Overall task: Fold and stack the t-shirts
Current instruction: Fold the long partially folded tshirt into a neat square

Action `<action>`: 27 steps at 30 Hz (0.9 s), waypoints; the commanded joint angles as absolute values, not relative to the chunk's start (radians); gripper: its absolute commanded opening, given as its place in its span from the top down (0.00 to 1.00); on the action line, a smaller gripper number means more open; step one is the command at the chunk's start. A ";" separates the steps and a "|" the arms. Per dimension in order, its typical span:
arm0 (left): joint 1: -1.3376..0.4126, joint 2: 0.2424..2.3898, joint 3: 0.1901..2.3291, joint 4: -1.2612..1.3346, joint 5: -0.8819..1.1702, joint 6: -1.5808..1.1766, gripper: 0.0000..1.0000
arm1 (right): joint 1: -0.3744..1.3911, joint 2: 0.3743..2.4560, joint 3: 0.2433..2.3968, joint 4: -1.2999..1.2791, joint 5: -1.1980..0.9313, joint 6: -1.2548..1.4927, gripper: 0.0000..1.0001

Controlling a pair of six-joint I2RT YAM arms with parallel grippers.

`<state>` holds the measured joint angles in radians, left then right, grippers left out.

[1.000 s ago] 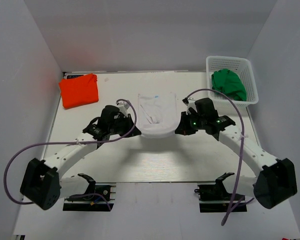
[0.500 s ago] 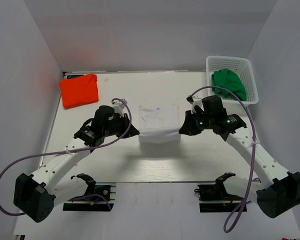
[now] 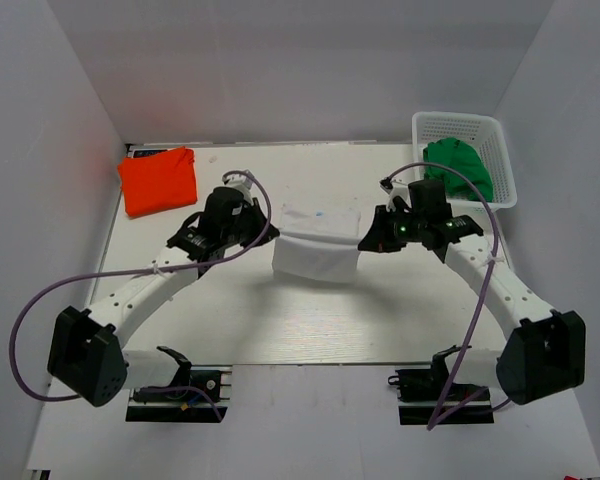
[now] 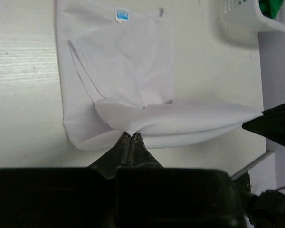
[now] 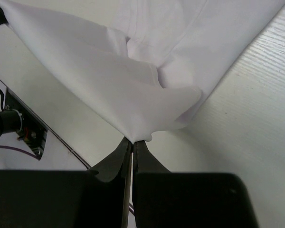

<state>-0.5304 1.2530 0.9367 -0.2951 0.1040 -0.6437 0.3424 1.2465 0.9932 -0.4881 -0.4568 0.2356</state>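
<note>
The white t-shirt (image 3: 315,252) lies at the table's middle, its near edge lifted and folded toward the back. My left gripper (image 3: 270,236) is shut on its left corner, and the wrist view (image 4: 129,134) shows the cloth pinched at the fingertips. My right gripper (image 3: 363,240) is shut on the right corner, seen pinched in the wrist view (image 5: 133,141). The cloth stretches between both grippers. The folded orange t-shirt (image 3: 158,180) lies at the back left. The green t-shirt (image 3: 457,168) sits crumpled in the basket.
The white lattice basket (image 3: 499,150) stands at the back right, its corner also in the left wrist view (image 4: 240,16). White walls close the table on three sides. Purple cables loop from both arms.
Both grippers have carried the white t-shirt's near edge up and toward the back, over the rest of the shirt. The fold has moved farther back and the arms have reached farther.
</note>
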 commanded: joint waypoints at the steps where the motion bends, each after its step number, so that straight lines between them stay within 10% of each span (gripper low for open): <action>1: -0.511 1.313 1.021 -0.275 -0.066 -0.630 1.00 | 0.305 1.314 1.049 -0.422 -0.483 0.241 1.00; 27: -0.410 2.022 1.505 -0.030 0.012 -0.540 1.00 | 0.156 1.948 1.380 -0.131 -0.491 0.272 1.00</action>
<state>-0.4397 1.9945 1.4582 -0.1581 0.0116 -0.5690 0.1837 1.8816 1.3190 -0.2821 -0.5270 0.2611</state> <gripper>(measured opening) 0.009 0.012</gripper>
